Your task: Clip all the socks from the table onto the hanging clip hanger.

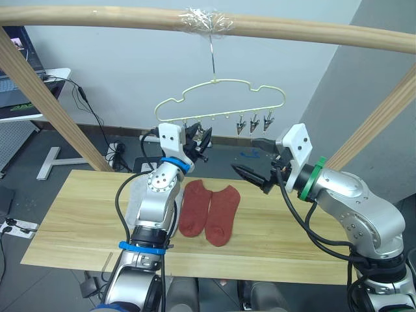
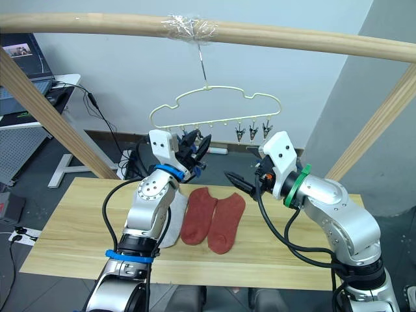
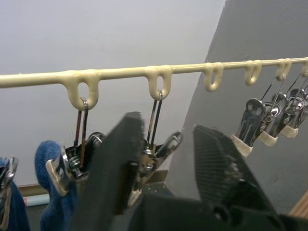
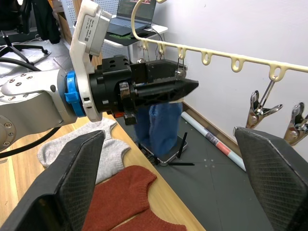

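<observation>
Socks: two rust red socks (image 1: 209,211) are laid side by side, touching, near the middle of the table (image 1: 71,221), with a light grey sock (image 4: 82,149) just beside them at 9 o'clock, partly hidden under the left arm. Blue socks (image 4: 161,122) are seen hanging from the clip hanger (image 1: 221,97), which is hooked on the wooden pole (image 1: 325,32) above the table's far edge. The left gripper (image 1: 198,140) is raised to the hanger's row, its jaws parted a little around a silver clip (image 3: 159,149), whether touching cannot be told. Three free clips (image 1: 255,123) hang bunched at the hanger's 3 o'clock end. The right gripper (image 1: 260,162) is held at 3 o'clock of the left one, jaws wide open and empty, above the table's far edge. Bare plank is left toward both short edges.
</observation>
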